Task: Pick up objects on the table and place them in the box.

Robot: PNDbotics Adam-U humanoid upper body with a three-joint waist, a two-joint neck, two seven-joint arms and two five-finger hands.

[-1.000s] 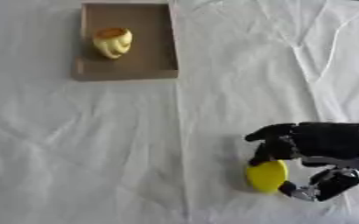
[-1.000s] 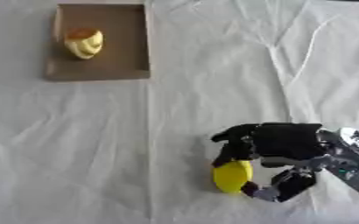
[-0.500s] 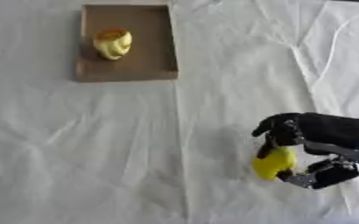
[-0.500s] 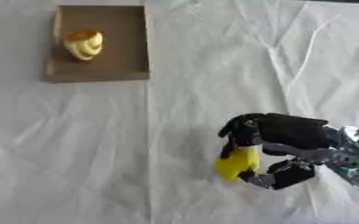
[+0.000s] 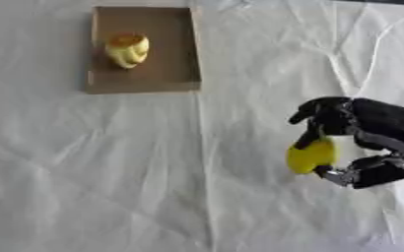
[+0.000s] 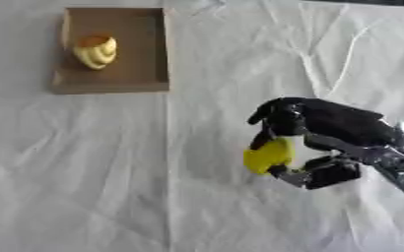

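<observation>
White, wrinkled cloth (image 5: 153, 172) covers the table. Over its right side the right hand (image 6: 326, 128) — black, fingers and thumb curled — pinches a smooth yellow rounded object (image 5: 311, 156). Far left sits a shallow brown cardboard box (image 5: 173, 59) holding a yellowish ridged lump (image 5: 126, 49).

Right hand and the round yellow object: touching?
Touching. In the left eye view the black right hand pinches the round yellow object: fingers curl over its top and the thumb presses in from below.
</observation>
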